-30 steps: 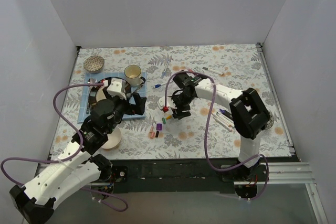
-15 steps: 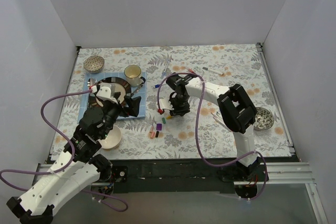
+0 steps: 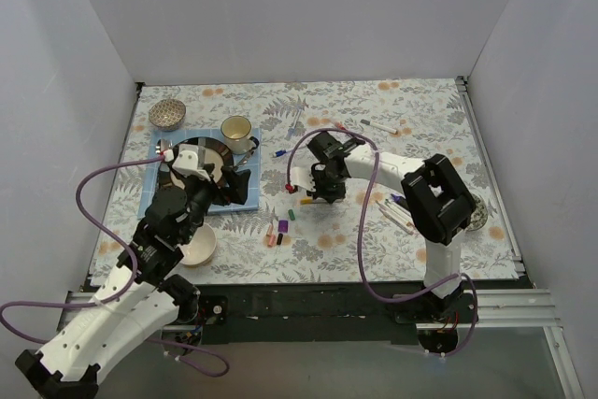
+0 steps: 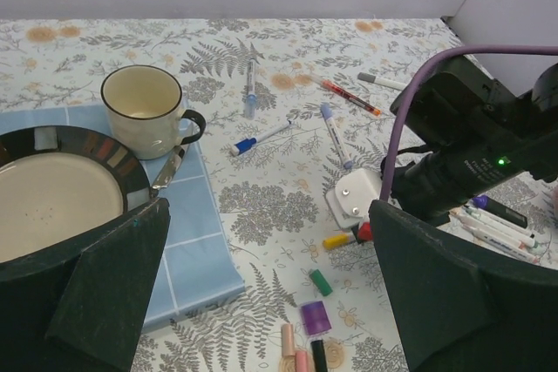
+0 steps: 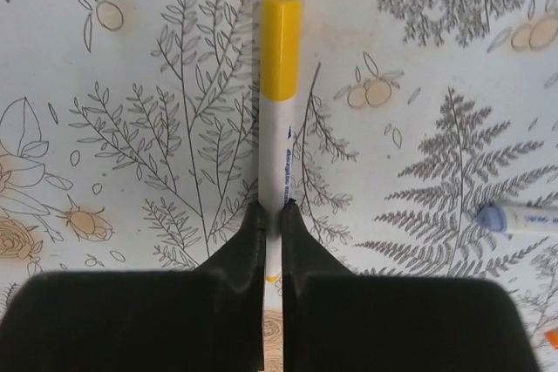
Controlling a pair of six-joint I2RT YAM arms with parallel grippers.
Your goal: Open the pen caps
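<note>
My right gripper (image 5: 273, 215) is shut on the white barrel of a pen (image 5: 275, 158) lying on the table, its yellow cap (image 5: 280, 45) pointing away from the fingers. In the top view the right gripper (image 3: 322, 192) is low at the table's middle, the yellow cap (image 3: 305, 200) sticking out to its left. My left gripper (image 4: 270, 302) hangs open over the blue mat's edge, holding nothing. Loose pen caps lie between the arms: green (image 4: 321, 281), purple (image 4: 313, 317), pink (image 4: 288, 340) and black (image 4: 318, 356). Several more pens (image 4: 261, 137) lie farther back.
A mug (image 3: 236, 133) and a dark-rimmed plate (image 3: 207, 149) rest on a blue mat (image 3: 154, 189). A metal bowl (image 3: 166, 115) stands at the back left, a pale bowl (image 3: 198, 248) at the front left. More pens (image 3: 397, 212) lie beside the right arm. A pen (image 3: 297, 117) is at the back.
The right gripper has closed on the yellow-capped pen's barrel after shifting over it. The left arm has barely moved, still open.
</note>
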